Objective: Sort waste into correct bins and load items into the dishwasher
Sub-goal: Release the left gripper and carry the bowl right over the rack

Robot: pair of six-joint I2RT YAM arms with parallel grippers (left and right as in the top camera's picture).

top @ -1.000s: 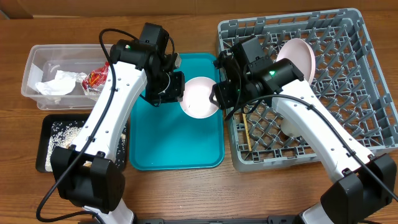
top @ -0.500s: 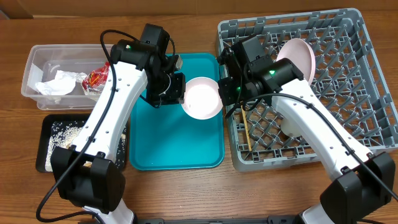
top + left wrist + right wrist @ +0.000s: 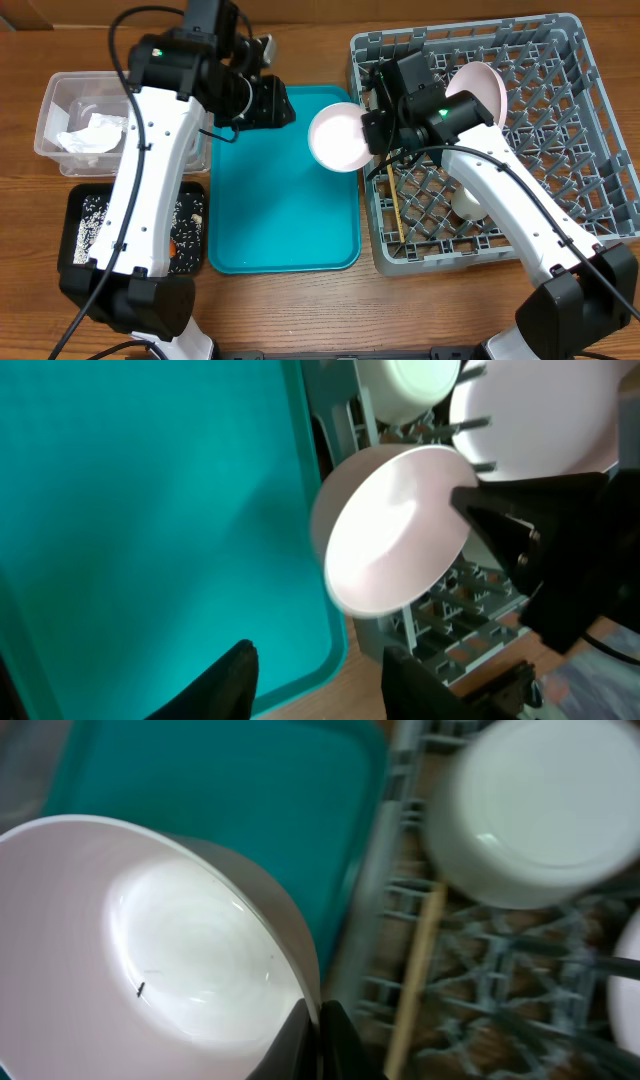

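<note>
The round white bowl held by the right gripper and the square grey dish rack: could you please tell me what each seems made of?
The round white bowl looks like glazed ceramic, possibly melamine: smooth and glossy, with a soft highlight inside. The square grey dish rack looks like moulded plastic, matte: uniform dull grey grid and pegs, no shine.

the bowl [image 3: 337, 137] is plain glossy white. the teal tray [image 3: 280, 210] is one flat colour, unpatterned. the dish rack [image 3: 590, 160] is grey, a square grid pattern. the black tray [image 3: 70, 200] is speckled with pale beige rice [image 3: 92, 212]. a white napkin [image 3: 88, 138] shows in the clear tub [image 3: 48, 110]. the desk [image 3: 300, 310] is brown wood grain.
</note>
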